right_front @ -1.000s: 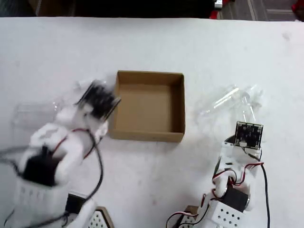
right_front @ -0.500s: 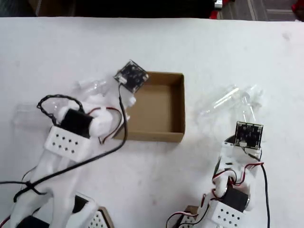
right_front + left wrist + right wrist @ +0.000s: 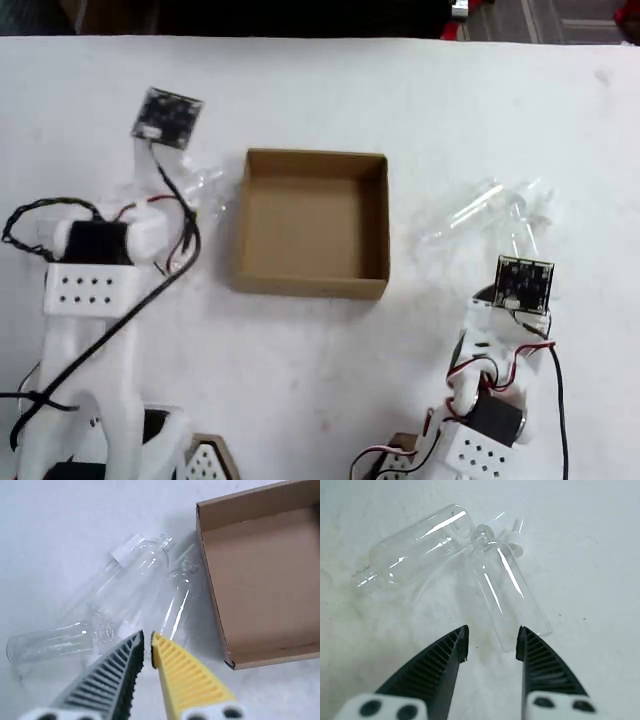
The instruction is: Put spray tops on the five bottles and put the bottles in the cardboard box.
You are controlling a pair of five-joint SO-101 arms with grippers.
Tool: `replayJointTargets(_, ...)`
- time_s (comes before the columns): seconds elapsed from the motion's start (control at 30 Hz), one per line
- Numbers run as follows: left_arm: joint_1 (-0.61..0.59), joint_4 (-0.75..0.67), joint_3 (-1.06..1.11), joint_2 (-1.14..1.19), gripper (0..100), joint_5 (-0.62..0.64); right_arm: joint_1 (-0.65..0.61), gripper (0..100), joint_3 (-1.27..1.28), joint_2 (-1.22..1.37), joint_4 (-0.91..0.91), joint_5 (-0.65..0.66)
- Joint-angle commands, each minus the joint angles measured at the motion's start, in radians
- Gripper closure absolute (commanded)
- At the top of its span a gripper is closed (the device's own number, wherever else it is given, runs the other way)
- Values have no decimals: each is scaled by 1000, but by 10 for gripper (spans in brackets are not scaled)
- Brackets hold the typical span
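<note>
Bottles lie just beyond each tip: left claw apparently pressed together, right claw spread.

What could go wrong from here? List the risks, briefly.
1. The clear bottles beside the cardboard box lie crossed and touching, so gripping one may roll the others away. The left gripper, its jaws nearly together, would probably push them rather than grasp unless it opens first.
2. The right gripper is open near a bottle lying on its side. Round and smooth, it may slip free or knock its neighbour.
</note>
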Motion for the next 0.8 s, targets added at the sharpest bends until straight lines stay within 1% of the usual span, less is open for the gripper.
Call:
replayJointTargets(0.0, -16, -29, -55, 1, 961, 14, -4, 854, 8, -4, 4, 3)
replayJointTargets(0.23, -24, -29, -66, -2, 960, -5, -4, 854, 8, -2, 4, 3)
replayJointTargets(0.27, -41, -31, -77, -8, 954, -57, -4, 854, 8, -2, 5, 3)
replayJointTargets(0.37, -136, -28, -169, 4, 887, -365, -2, 854, 8, -1, 5, 3)
replayJointTargets(0.43, -199, -26, -196, 8, 850, -520, -4, 854, 8, -1, 5, 3)
replayJointTargets(0.5, -245, 3, -222, 28, 858, -603, -10, 854, 8, -1, 5, 3)
replayJointTargets(0.6, -282, 77, -261, 107, 878, -720, -10, 854, 8, -1, 5, 3)
replayJointTargets(0.67, -300, 95, -295, 189, 879, -801, -10, 854, 8, -1, 5, 3)
replayJointTargets(0.77, -300, 107, -385, 358, 879, -875, -10, 854, 8, -1, 5, 3)
